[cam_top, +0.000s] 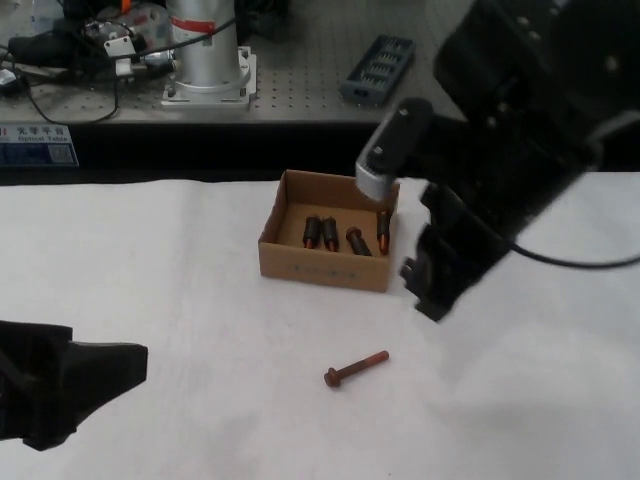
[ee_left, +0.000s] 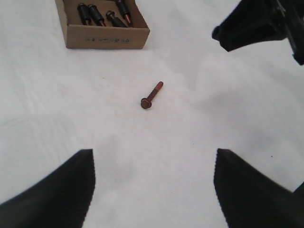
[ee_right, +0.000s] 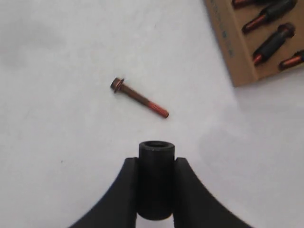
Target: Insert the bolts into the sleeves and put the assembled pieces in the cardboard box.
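Observation:
A copper-coloured bolt [cam_top: 356, 368] lies alone on the white cloth in front of the cardboard box [cam_top: 322, 264]; it also shows as the bolt [ee_left: 151, 95] and the bolt [ee_right: 139, 98]. Inside the box [ee_left: 107, 37] lie several assembled bolts in black sleeves [cam_top: 330, 234]. My right gripper [ee_right: 156, 190] is shut on a black sleeve [ee_right: 156, 183], held upright with its open bore facing the camera, above the cloth to the right of the box. My left gripper [ee_left: 152, 190] hovers open low at the near left, well short of the bolt.
White cloth [cam_top: 180, 300] covers the bench. Behind it a perforated metal table holds a metal column base [cam_top: 207, 60], cables and a blue tray [cam_top: 378, 68]. The right arm [cam_top: 510, 150] looms over the box's right side.

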